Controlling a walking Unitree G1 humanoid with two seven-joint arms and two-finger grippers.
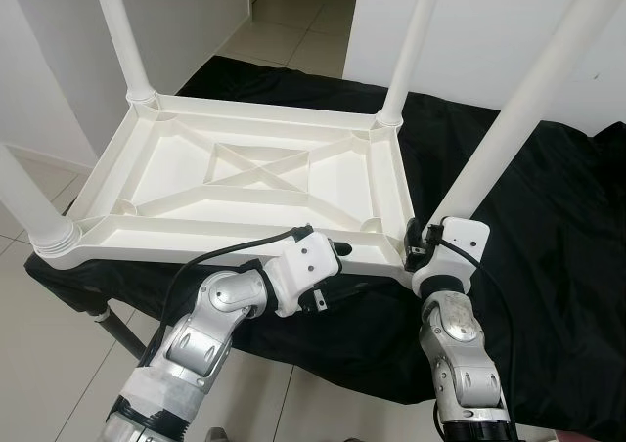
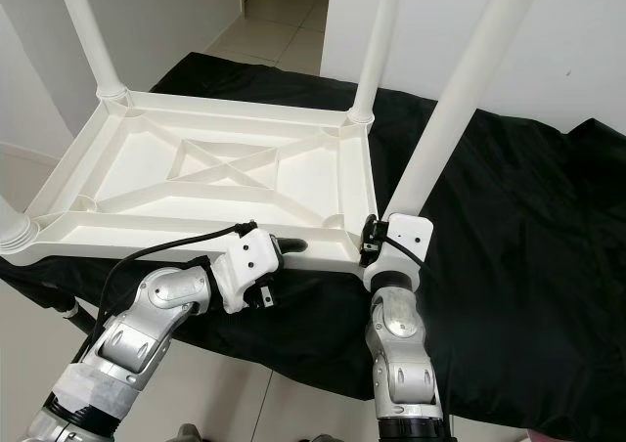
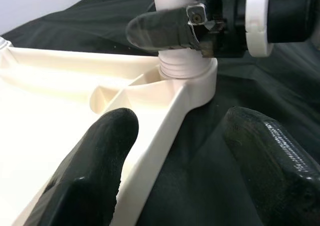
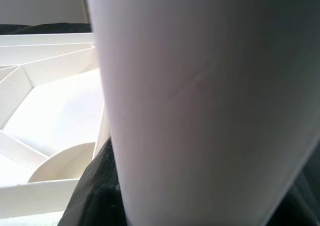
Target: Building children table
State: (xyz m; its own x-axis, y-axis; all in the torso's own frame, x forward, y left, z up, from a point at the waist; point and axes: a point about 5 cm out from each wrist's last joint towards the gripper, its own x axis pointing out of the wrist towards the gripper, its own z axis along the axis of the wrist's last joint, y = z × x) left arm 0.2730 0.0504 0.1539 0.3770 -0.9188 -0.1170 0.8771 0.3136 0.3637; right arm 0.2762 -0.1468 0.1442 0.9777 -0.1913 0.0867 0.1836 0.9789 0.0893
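Black fingers of the left gripper [image 3: 175, 161] stand wide astride the near rim of the upturned white table top [image 1: 245, 183], which lies on a black cloth [image 1: 548, 266]. Just beside it, the right gripper [image 1: 423, 239] seems clamped on the near-right table leg [image 1: 499, 139] at its socket. Three other legs stand beyond.

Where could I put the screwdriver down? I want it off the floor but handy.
The black cloth to the right of the upside-down table top is bare, between the near-right leg and the cloth's right edge. The near-right corner is crowded: the right pincer is at that leg, and the left pincer straddles the near rim.
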